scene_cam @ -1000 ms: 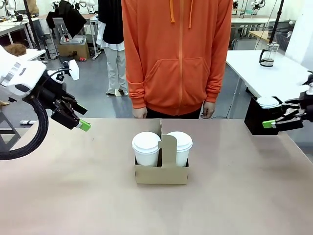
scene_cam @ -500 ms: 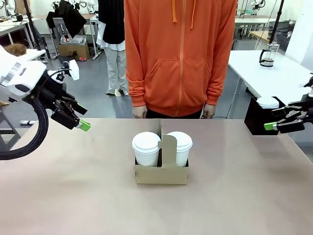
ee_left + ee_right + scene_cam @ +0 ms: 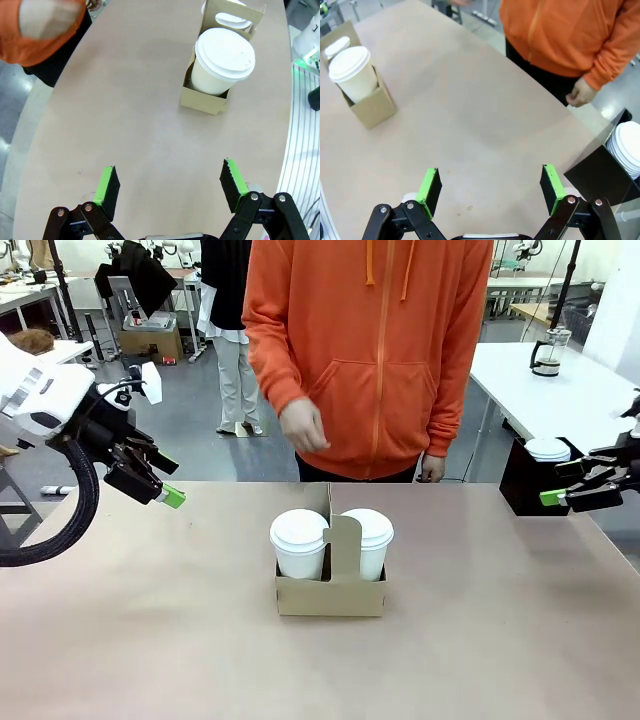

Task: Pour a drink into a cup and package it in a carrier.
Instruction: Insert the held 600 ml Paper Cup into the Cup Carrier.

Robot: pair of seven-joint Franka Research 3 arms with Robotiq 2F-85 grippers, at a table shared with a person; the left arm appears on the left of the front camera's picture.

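Both robot hands were spread wide and held nothing. At the left edge of the front view the left hand [image 3: 168, 494] hung above the bench [image 3: 150, 640], its green-padded tips angled down toward the lower right. At the right edge of that frame the right hand [image 3: 556, 492] hovered level, pointing toward picture left, just in front of a black box [image 3: 520, 480] holding a stack of white lids [image 3: 548, 449].

In the lower middle of the front frame the brown cardboard carrier [image 3: 330, 595] stood upright on the bench, well apart from both robot hands. Two white lidded cups sat in its pockets, one on each side of the upright handle: the left cup [image 3: 299, 543] and the right cup [image 3: 368, 540]. The pictures did not let me tell which of the two was the task's cup.

The left wrist view showed the carrier in its upper right with its near cup, beyond two green pads [image 3: 107, 185] standing far apart at the bottom. The right wrist view placed the carrier at its upper left, again with the pads [image 3: 549, 182] wide apart.

A person in an orange hoodie [image 3: 370, 350] stood at the far side, upper middle of the frame, one hand [image 3: 303, 427] raised in front of the body, the other [image 3: 430, 468] low at the bench edge. On a white table in the upper right stood a glass jug [image 3: 548, 352] with dark drink at its bottom.
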